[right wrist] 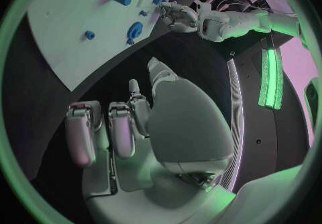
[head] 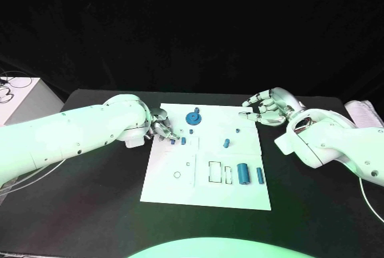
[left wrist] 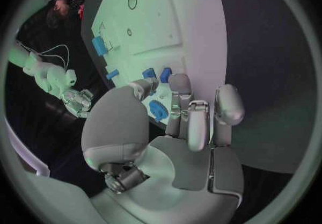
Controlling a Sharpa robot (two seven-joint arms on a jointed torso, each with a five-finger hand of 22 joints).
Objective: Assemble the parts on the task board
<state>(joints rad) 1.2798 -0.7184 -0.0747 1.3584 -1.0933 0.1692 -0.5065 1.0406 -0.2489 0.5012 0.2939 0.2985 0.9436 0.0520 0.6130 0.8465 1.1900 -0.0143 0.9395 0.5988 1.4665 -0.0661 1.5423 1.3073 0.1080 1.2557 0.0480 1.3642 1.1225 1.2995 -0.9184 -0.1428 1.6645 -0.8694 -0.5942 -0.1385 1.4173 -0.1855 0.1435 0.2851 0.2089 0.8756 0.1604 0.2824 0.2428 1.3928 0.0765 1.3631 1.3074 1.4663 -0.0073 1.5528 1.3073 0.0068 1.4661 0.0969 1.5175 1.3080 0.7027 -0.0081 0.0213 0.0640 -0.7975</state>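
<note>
Nearest on the task board: two blue cylinders lying flat beside outlined slots. Mid-board: small blue peg. Left hand hovers at the board's left edge, fingertips above small blue parts; grip unclear. Far end: blue gear. Right hand hovers off the far right corner, fingers curled, holding nothing. No legible writing.

Lit brightly and evenly across the flat white rectangular task board, with a green-to-violet tint over it. Beyond that board, falling into near black, backdrop lost. Faint glare on the glossy white arm shells beside it. Strongly bent toward the wrist circles' rims, board edges curving. Slightly soft throughout.
</note>
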